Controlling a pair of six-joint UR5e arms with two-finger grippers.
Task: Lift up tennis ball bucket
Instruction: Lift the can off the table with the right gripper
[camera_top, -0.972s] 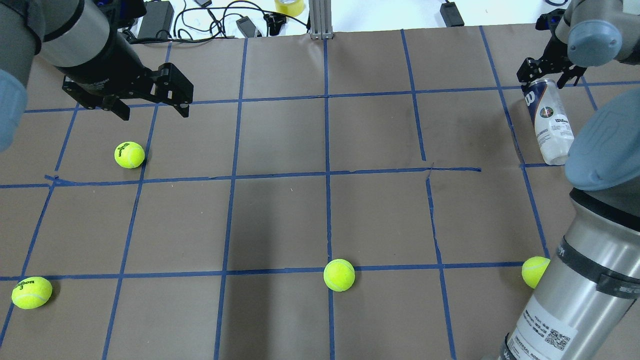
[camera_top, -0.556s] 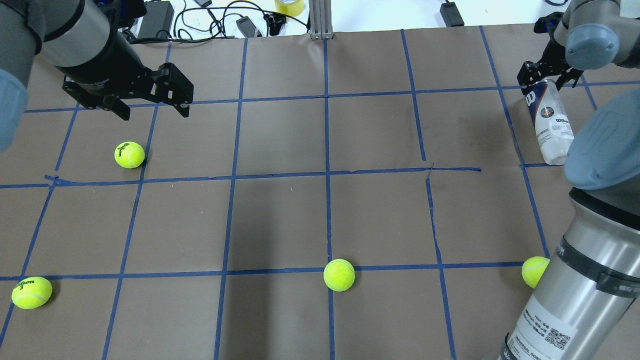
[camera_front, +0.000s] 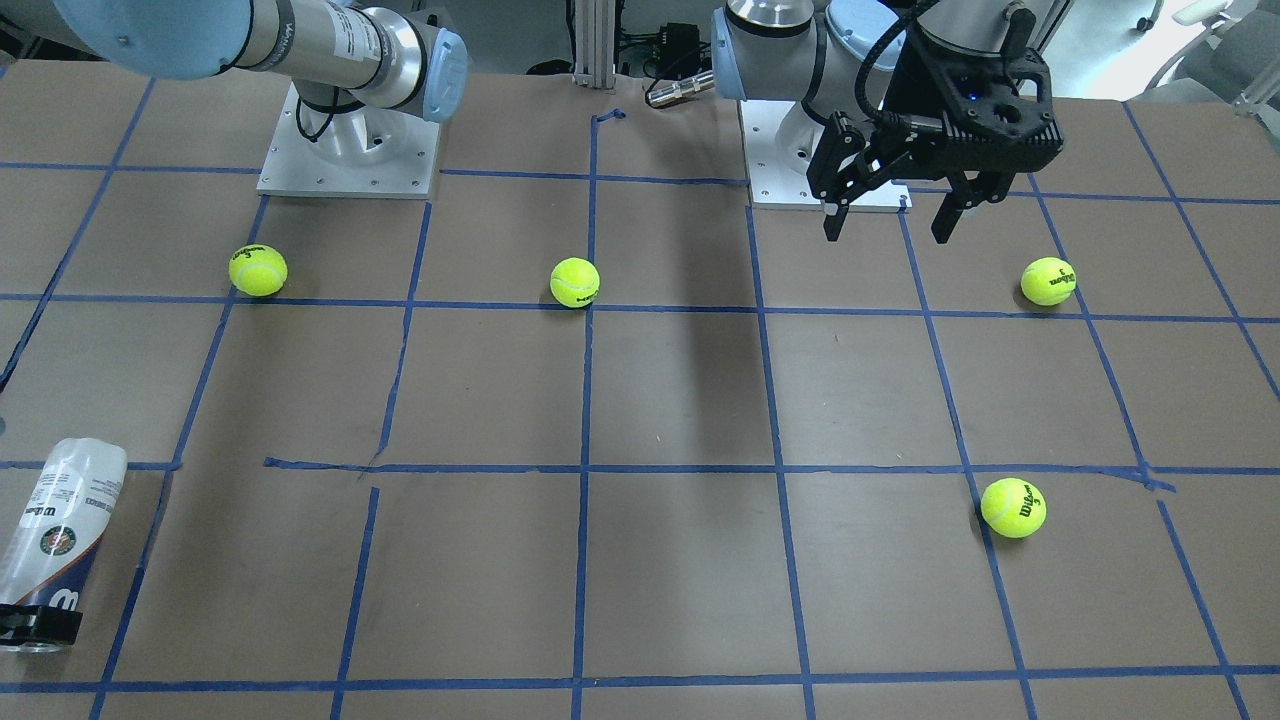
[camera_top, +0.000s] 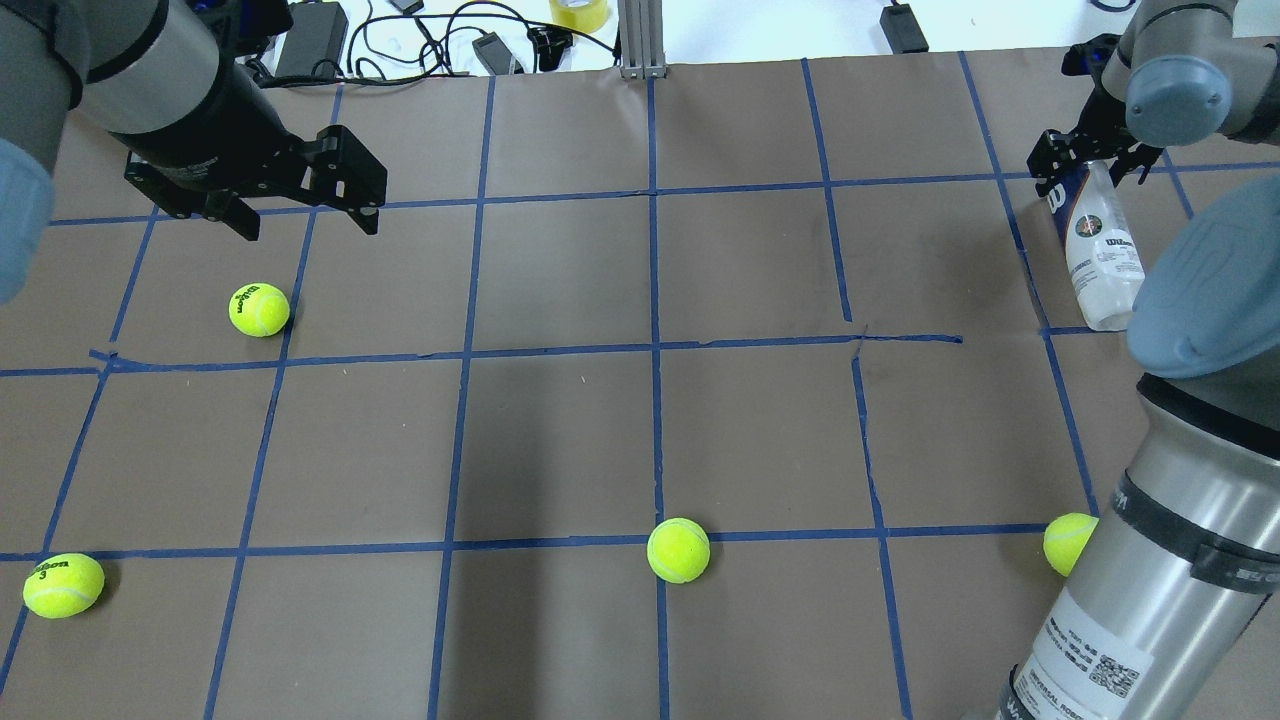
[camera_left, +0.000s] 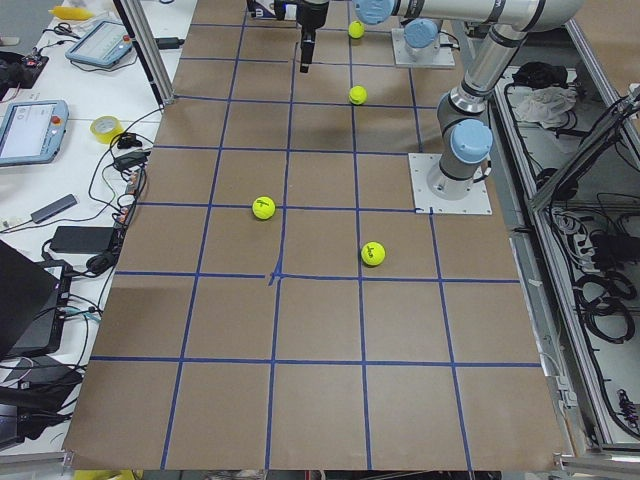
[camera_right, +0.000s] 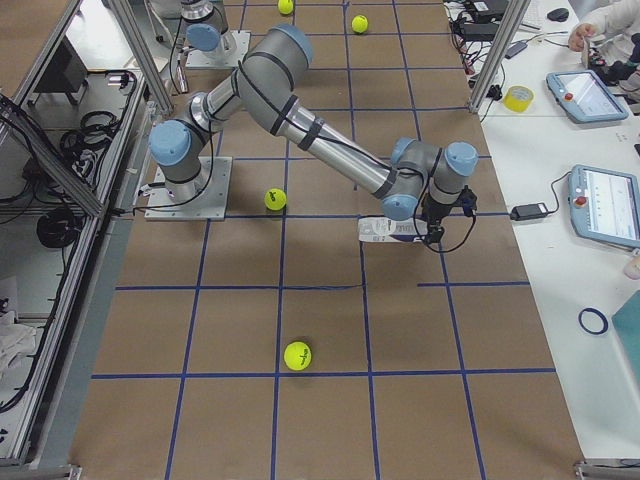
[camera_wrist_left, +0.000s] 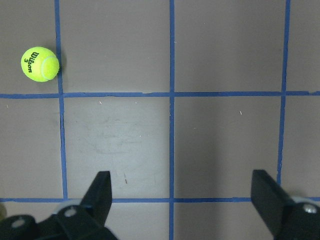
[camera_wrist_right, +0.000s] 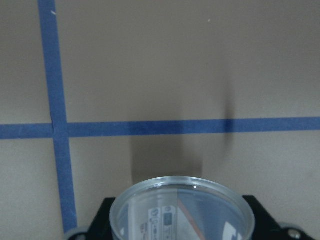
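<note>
The tennis ball bucket (camera_top: 1100, 250), a clear Wilson can with a white, navy and orange label, lies tilted at the table's far right. It also shows in the front view (camera_front: 60, 520). My right gripper (camera_top: 1088, 165) is open around its open end. The other end rests on the paper. In the right wrist view the can's clear rim (camera_wrist_right: 180, 210) sits between the black fingers. My left gripper (camera_top: 300, 215) is open and empty, hovering above the table at the far left. It also shows in the front view (camera_front: 890, 225) and the left wrist view (camera_wrist_left: 182, 192).
Several yellow-green tennis balls lie on the brown taped table (camera_top: 560, 440): one below the left gripper (camera_top: 259, 309), one at the near left (camera_top: 63, 585), one at the near middle (camera_top: 678, 550), one beside the right arm's base (camera_top: 1068, 543). Cables and adapters (camera_top: 420, 40) lie past the far edge.
My right gripper has barely moved, with the can's open end in it. The can looks about the same. The left arm has not moved.
</note>
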